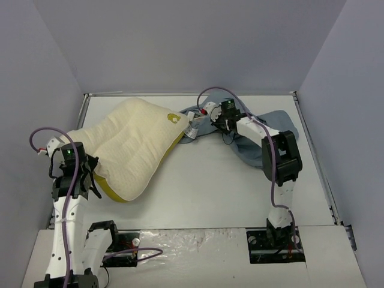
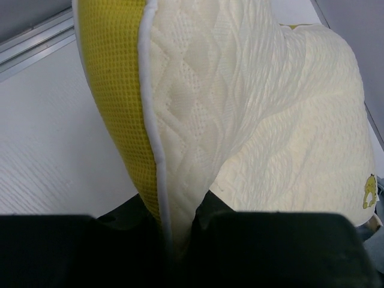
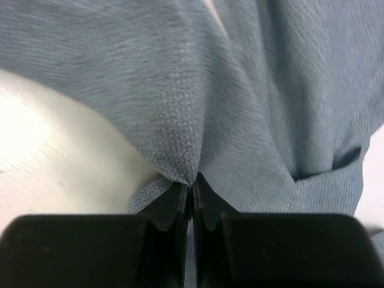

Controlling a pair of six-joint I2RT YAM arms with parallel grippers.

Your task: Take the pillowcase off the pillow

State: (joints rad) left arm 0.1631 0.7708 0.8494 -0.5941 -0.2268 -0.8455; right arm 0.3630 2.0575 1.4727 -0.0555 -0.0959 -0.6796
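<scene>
The pillow [image 1: 135,144] is a plump cream cushion with yellow edge trim, lying on the left half of the table and bare of cloth over all that shows. My left gripper [image 1: 93,177] is shut on its near-left edge. In the left wrist view the quilted pillow [image 2: 270,120] rises from the left gripper [image 2: 180,207], the yellow mesh side and white piping pinched between the jaws. The grey-blue pillowcase [image 1: 281,122] lies crumpled at the back right, beside the pillow's far corner. My right gripper [image 1: 210,119] is shut on a fold of the pillowcase [image 3: 270,90], which peaks at the right gripper [image 3: 192,180].
A white tag [image 1: 192,132] hangs where the cloth meets the pillow's far corner, near the small yellow mark [image 1: 173,117]. Grey walls close in the white table [image 1: 204,180] on three sides. The right arm's elbow [image 1: 281,157] stands over part of the cloth.
</scene>
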